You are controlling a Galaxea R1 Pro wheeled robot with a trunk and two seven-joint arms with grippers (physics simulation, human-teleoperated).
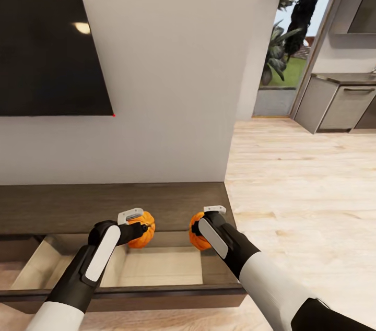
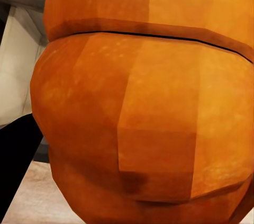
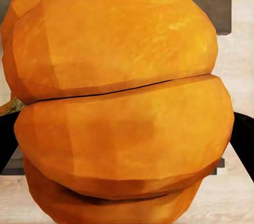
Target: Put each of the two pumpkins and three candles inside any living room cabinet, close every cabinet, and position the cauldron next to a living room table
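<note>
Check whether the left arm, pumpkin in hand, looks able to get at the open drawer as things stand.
Probably yes: the left gripper holds its pumpkin right over the open drawer of the cabinet, with nothing visible between them.

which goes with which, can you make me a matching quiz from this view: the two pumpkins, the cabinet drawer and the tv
Column 1:
1. left-hand pumpkin
2. right-hand pumpkin
3. cabinet drawer
4. TV

Column 2:
a. mounted on the white wall, screen dark
b. pulled open, pale inside
c. held in the right gripper, over the drawer's right end
d. held in the left gripper, over the open drawer

Pairs: 1-d, 2-c, 3-b, 4-a
</note>
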